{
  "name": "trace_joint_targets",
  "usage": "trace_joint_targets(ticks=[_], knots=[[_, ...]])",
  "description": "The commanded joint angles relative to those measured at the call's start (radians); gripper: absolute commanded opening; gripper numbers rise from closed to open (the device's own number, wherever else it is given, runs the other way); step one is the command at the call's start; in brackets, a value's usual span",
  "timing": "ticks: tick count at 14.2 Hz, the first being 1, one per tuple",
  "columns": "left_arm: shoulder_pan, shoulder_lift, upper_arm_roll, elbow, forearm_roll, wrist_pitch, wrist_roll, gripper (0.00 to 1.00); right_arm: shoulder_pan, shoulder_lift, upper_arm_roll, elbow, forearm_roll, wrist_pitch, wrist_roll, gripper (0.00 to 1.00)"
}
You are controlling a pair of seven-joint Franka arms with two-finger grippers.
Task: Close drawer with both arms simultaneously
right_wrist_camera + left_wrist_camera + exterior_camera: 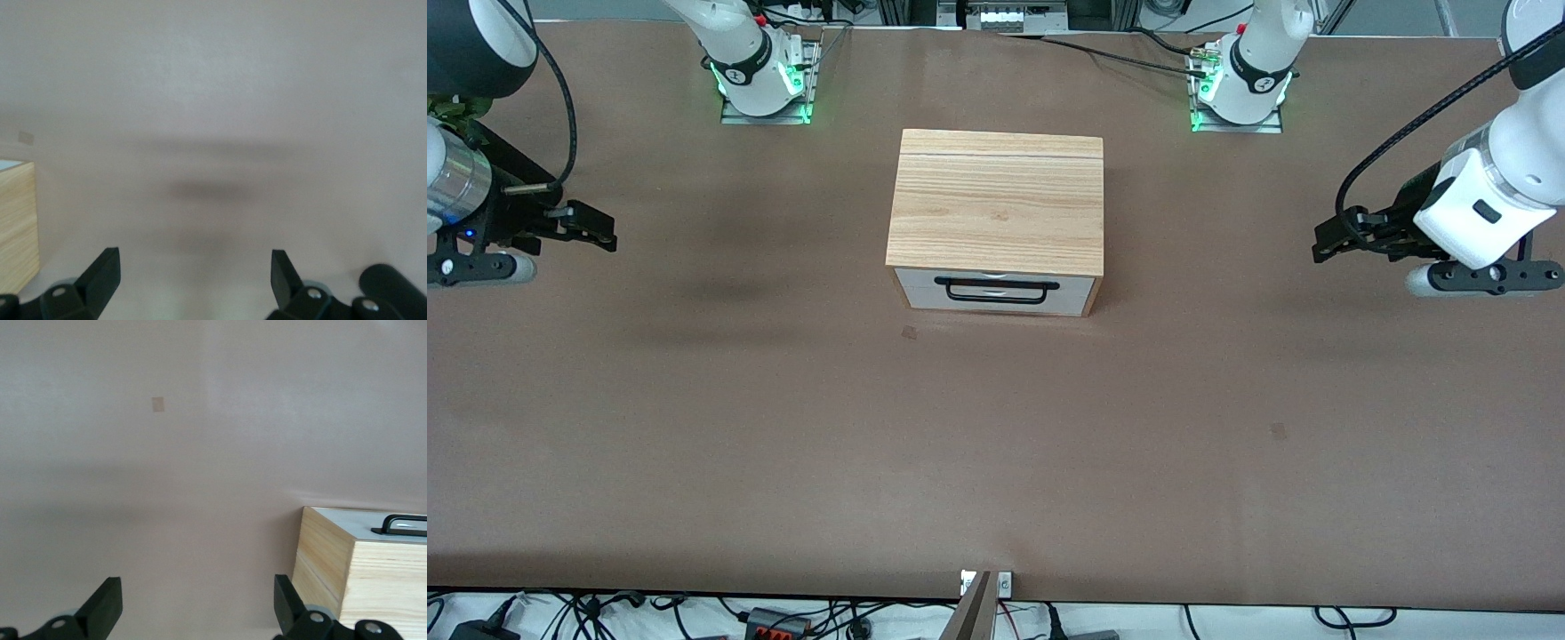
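The light oak cabinet point(996, 200) stands at the middle of the table. The drawer point(996, 292), with its white front and black bar handle point(996, 292), faces the front camera and sits about flush with the cabinet's front edge. My left gripper point(1320, 242) hovers open and empty over bare table toward the left arm's end, well apart from the cabinet. My right gripper point(605, 233) hovers open and empty toward the right arm's end. The left wrist view shows open fingers point(107, 600), the drawer front point(360, 522) and its handle point(403, 520). The right wrist view shows open fingers point(103, 270) and a cabinet corner point(17, 220).
The brown table point(996, 462) carries two small tape marks point(909, 332), point(1278, 431). The arm bases point(765, 80), point(1240, 84) stand farther from the front camera than the cabinet. Cables lie along the table's near edge point(783, 613).
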Motion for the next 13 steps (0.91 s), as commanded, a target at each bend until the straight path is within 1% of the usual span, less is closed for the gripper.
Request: trace_joint_targets(ticks=[1, 2, 3, 4, 5, 6, 7, 13], knots=[[-0.011, -0.011, 0.012, -0.055, 0.017, 0.029, 0.011, 1.00, -0.025, -0.103, 0.017, -0.102, 0.013, 0.036, 0.099, 1.00], [-0.011, -0.032, 0.012, -0.078, 0.017, 0.029, 0.012, 1.00, -0.025, -0.100, 0.007, -0.066, 0.010, 0.028, 0.102, 1.00], [-0.012, -0.072, 0.010, -0.136, 0.017, 0.035, 0.012, 1.00, -0.021, -0.084, -0.007, -0.024, 0.009, 0.034, 0.103, 1.00], [-0.022, -0.148, 0.002, -0.236, 0.018, 0.085, 0.014, 1.00, -0.016, -0.074, -0.029, 0.001, 0.006, 0.025, 0.093, 1.00], [-0.025, -0.208, 0.002, -0.331, 0.018, 0.148, 0.015, 1.00, -0.010, -0.073, -0.035, -0.002, 0.009, 0.011, 0.093, 1.00], [-0.023, -0.230, 0.008, -0.371, 0.018, 0.168, 0.017, 1.00, -0.010, -0.075, -0.043, -0.002, 0.010, -0.013, 0.097, 1.00], [-0.023, -0.227, 0.011, -0.369, 0.020, 0.170, 0.018, 1.00, -0.010, -0.069, -0.050, 0.003, 0.016, -0.039, 0.102, 1.00], [-0.025, -0.220, 0.012, -0.352, 0.030, 0.165, 0.022, 1.00, -0.005, -0.060, -0.043, 0.006, 0.021, -0.044, 0.099, 1.00]])
